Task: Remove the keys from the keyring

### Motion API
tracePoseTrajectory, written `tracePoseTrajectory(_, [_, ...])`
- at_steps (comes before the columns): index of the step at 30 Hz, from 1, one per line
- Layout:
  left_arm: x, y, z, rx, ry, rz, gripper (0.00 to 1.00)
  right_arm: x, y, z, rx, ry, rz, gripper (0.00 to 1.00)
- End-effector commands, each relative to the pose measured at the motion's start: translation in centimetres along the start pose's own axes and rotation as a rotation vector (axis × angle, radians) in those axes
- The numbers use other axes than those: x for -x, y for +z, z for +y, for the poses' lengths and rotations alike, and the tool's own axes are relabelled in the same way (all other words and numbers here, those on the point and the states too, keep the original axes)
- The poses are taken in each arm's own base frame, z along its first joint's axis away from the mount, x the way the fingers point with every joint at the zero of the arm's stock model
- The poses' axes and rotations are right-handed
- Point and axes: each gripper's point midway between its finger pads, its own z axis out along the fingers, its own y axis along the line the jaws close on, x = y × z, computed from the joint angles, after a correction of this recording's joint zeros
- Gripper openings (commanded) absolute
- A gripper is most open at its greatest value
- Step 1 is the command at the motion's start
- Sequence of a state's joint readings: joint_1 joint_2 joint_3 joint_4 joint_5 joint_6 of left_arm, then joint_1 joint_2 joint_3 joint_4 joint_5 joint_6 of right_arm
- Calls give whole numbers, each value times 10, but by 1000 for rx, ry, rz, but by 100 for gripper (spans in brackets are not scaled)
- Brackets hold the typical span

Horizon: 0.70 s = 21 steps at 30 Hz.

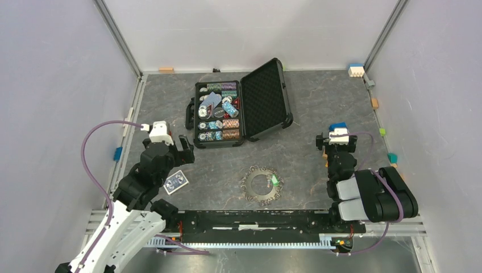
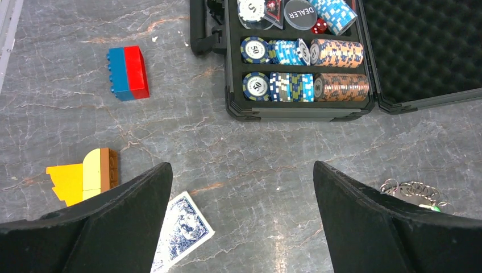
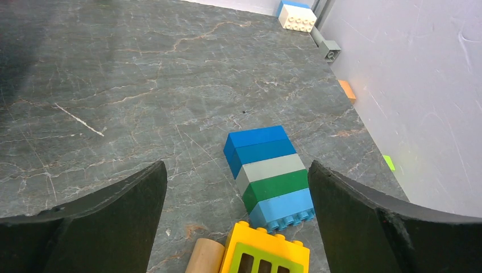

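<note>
Both arms sit at the near edge of the worktop point(image 1: 318, 102), the left arm point(image 1: 153, 165) and right arm point(image 1: 369, 196) each with jaws spread wide and holding nothing. The likely trouble lies in the keys point(image 1: 248, 195), which are flat and sit by the green tag on the broad keyring point(image 1: 260, 175). A pinch could skid off the metal or drag the whole hoop. The playing card point(image 2: 182, 232) near the left jaws might also snag. The ring rests between the arms, to the right of the left jaws. It is well apart from the right jaws, which face a block stack point(image 3: 271, 170). Farther back the chip case point(image 1: 266, 101) lies open.
</note>
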State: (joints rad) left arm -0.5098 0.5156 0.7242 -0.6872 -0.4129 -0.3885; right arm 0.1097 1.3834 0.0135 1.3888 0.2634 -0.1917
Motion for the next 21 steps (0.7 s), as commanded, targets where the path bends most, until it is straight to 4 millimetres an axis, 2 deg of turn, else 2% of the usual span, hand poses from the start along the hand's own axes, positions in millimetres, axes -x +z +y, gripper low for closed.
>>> tracePoseTrajectory(1, [15,-1,0,11,-18,-47,100,-25,-25,0,20,-18,60,98])
tracePoseTrajectory(13, [-7,15,4,76,32,80,100,-24,-24,-5,-12,-10,59,98])
tracePoseTrajectory(17, [-6,16,5,92,14,73,100,-32,-20,-28,-170,33,156,98])
tracePoseTrajectory(19, [-3,19,4,98,-26,49,100,-29,-8,-36,-246,78,233,98])
tracePoseTrajectory(21, [-5,24,3,112,-67,40,100,-33,-1,-38,-313,143,361,98])
